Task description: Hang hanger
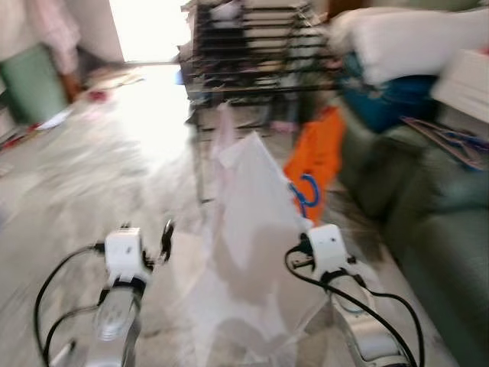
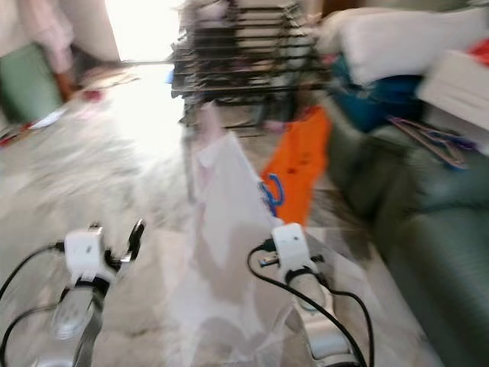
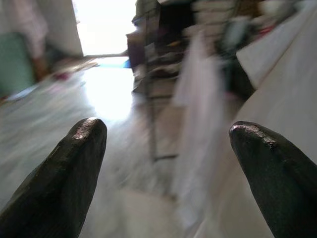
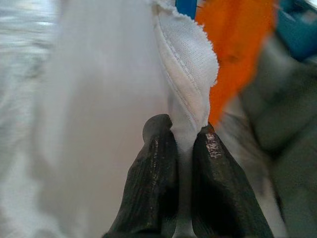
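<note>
A white garment [image 1: 248, 214] hangs in front of me on a blue hanger [image 1: 307, 193], whose hook shows beside the cloth. My right gripper [image 4: 182, 144] is shut on the garment's hemmed edge [image 4: 190, 59], the cloth pinched between both fingers. The right wrist [image 1: 328, 246] sits just right of the garment. My left gripper [image 3: 166, 128] is open and holds nothing, raised left of the garment [image 3: 203, 114]; its fingers [image 1: 165, 235] point forward. The eye views are blurred.
A dark drying rack [image 1: 256, 53] stands ahead across the pale stone floor [image 1: 114, 168]. An orange cloth [image 1: 321, 153] hangs near a green sofa [image 1: 435, 222] on the right, piled with white bedding [image 1: 412, 38]. Blurred clothing hangs far left.
</note>
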Controlling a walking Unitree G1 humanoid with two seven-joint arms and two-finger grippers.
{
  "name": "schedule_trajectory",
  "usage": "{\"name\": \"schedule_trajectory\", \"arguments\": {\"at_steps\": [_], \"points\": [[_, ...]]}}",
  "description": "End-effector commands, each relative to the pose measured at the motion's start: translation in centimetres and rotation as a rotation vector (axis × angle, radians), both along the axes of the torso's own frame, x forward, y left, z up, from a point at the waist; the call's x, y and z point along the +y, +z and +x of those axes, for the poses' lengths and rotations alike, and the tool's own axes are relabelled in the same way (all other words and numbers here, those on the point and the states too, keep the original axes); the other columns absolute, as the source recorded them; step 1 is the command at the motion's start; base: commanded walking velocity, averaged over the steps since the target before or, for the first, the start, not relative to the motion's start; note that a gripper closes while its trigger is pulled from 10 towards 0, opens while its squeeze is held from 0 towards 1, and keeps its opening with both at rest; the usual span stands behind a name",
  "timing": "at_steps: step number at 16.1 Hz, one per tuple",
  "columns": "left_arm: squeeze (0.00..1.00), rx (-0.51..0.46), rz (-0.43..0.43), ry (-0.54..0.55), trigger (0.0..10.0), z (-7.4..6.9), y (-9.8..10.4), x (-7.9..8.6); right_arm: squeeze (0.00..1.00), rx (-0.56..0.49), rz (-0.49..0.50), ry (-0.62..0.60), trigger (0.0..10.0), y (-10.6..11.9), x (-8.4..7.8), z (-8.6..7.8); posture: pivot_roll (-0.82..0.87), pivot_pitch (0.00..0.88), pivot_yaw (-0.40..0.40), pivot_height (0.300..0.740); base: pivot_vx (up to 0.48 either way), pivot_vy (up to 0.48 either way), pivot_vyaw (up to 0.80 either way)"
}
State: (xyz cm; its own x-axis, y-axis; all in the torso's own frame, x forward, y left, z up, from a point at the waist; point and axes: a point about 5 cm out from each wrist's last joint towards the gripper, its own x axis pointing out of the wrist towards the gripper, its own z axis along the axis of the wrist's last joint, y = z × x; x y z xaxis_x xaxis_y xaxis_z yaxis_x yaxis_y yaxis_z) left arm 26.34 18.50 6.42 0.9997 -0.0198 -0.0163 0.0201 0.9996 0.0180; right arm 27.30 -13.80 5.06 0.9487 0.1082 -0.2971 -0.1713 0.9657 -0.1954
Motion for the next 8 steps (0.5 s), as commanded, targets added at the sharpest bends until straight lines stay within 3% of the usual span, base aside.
{"name": "schedule_trajectory", "arguments": {"at_steps": [1,6,8], "points": [[0.00,0.021,0.009,-0.029,10.0,0.31,-0.20,-0.43,0.00,-0.046,0.006,-0.025,10.0,0.77,-0.12,0.34,-0.16,0.000,0.027,0.740,0.292,0.000,0.00],[0.00,0.022,0.003,-0.053,10.0,0.71,-0.09,-0.70,0.00,-0.046,0.010,-0.041,10.0,0.72,-0.37,0.06,-0.17,0.000,0.049,0.740,0.386,0.000,0.00],[0.00,0.027,0.002,-0.065,10.0,0.72,-0.16,-0.88,0.00,-0.036,0.011,-0.038,10.0,0.71,-0.47,0.33,-0.18,0.000,0.053,0.740,0.407,0.251,0.00]]}}
